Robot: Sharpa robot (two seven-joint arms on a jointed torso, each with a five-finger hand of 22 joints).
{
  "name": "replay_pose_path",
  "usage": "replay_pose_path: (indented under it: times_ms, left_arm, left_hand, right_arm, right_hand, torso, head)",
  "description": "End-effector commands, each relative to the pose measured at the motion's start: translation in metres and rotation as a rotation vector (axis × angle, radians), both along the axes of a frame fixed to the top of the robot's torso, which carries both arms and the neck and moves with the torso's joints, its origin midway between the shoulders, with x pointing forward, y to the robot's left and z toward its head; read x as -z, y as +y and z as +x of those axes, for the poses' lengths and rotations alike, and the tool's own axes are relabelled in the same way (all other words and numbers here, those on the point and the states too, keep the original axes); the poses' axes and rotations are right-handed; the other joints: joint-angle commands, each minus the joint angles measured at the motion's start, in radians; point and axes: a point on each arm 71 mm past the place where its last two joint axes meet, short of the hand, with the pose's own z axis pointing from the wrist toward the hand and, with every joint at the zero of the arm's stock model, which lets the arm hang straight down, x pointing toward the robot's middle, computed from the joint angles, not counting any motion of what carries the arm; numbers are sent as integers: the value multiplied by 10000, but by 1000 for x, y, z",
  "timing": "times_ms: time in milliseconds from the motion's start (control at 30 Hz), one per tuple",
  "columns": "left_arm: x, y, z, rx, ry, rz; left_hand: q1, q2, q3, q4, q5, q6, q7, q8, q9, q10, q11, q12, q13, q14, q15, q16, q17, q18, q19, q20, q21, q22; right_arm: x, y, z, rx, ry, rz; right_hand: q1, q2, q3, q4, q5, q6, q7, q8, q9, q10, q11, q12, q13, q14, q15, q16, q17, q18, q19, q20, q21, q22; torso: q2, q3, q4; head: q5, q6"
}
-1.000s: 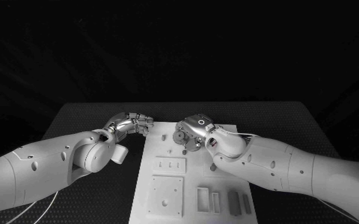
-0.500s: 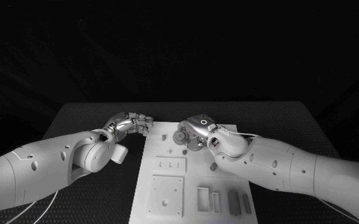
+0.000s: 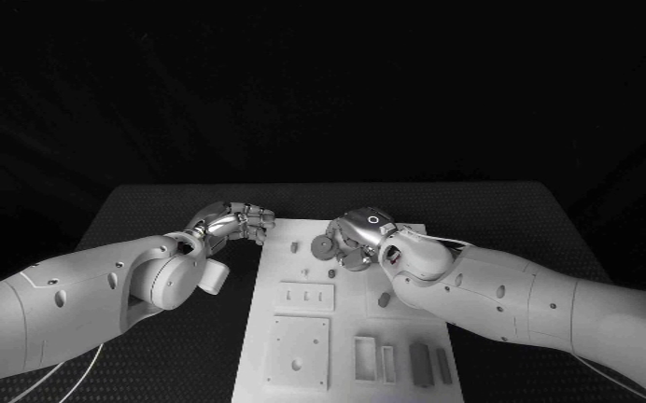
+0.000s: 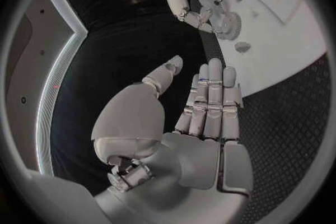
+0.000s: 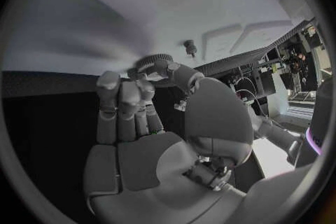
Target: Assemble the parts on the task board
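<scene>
- Right hand (image 3: 361,235): I have it over the far end of the task board (image 3: 303,366), fingers drawing away from a small toothed gear (image 5: 154,61). In the right wrist view the gear sits free beyond the fingertips (image 5: 143,87), its knurled rim showing above them.
- Gear, seen from the head view (image 3: 325,247): it lies low against the board's far end, just beside the right hand. I cannot tell whether it already rests on the board or on a post.
- Small peg (image 5: 190,46): it stands on the board just beyond the gear; I judge it the likely seat, though that is my reading only.
- Left hand (image 3: 237,220): it holds nothing. In the left wrist view the fingers (image 4: 213,101) lie straight and together, thumb apart, at the board's left edge.
- Step in hand, as I judge it: drawing the right hand back from the gear.
- Near end of the board: a recessed square plate (image 3: 299,352) and slotted pieces (image 3: 377,359) lie well apart from the hands.
- Surface and room: a black textured table (image 3: 161,202); the room behind it is dark.
</scene>
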Motion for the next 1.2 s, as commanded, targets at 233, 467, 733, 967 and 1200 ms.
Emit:
replay_pose_path:
  times_ms: [233, 467, 733, 967, 1200]
  left_arm:
    - [-1, 1, 0, 30, -58, -59]
    - [-1, 2, 0, 12, -62, -53]
    - [-2, 5, 1, -52, -102, -43]
    - [-1, 9, 2, -128, -145, -22]
    - [-1, 8, 4, -114, -158, -15]
  left_hand:
    - [-81, -28, 4, 44, -33, -44, 47, -43, 17, -64, 24, -51, -14, -87, 0, 62, -12, 125, -63, -34, 55, 86]
    - [-82, -28, 5, 44, -33, -45, 48, -44, 18, -66, 24, -53, -14, -87, 0, 62, -13, 126, -63, -34, 55, 86]
    - [-76, -34, 10, 33, -34, -49, 44, -53, 26, -109, 35, -83, -24, -95, 3, 59, -18, 129, -71, -34, 56, 83]
    - [-70, -43, 9, 26, -52, -34, 33, -53, 43, -48, 18, -57, -8, -91, 1, 65, -21, 131, -74, -33, 64, 82]
    - [-90, -47, -7, 28, -85, -14, 39, -56, 67, 80, -32, 4, 27, -90, -4, 74, -26, 131, -78, -33, 74, 80]
  right_arm:
    - [-1, -9, -2, 70, 97, 133]
    - [-11, -22, -6, 5, -420, 1364]
    - [-30, -57, 0, 91, 211, 3105]
    - [-47, -108, 2, 513, 1264, 4256]
    - [-48, -145, 0, 739, 1648, 3880]
  right_hand:
    - [-27, 624, 542, -557, 2017, 150, 4, 64, 1, -112, 44, 110, -46, -20, 35, -65, 57, 376, -110, 28, 14, 110]
    - [-313, 405, 380, -506, 1030, 202, -12, 99, 4, -29, 27, 168, -68, 48, 30, -49, 78, 377, 32, 30, 80, 104]
    - [-555, -138, -430, -270, -1587, 140, 2, 95, -31, -34, 37, 220, -137, 93, 35, -92, 135, 377, 131, -60, 62, 50]
    - [-448, -23, -1383, -530, -3516, 39, 44, 87, -46, -288, 71, 237, -140, -85, 49, -194, 205, 377, -141, -140, -21, 89]
    - [-283, 219, -2227, -978, -4097, -5, 67, 109, -37, -586, 99, 249, -140, -382, 74, -272, 311, 377, -496, -124, -101, 152]
  torso:
    - [0, 13, -14]
    - [-5, 13, -10]
    - [-12, 26, -25]
    - [-47, 74, -146]
    - [-108, 144, -286]
  head:
    - [26, 7]
    - [-7, 71]
    - [-82, 201]
    - [-136, 248]
    - [-99, 247]
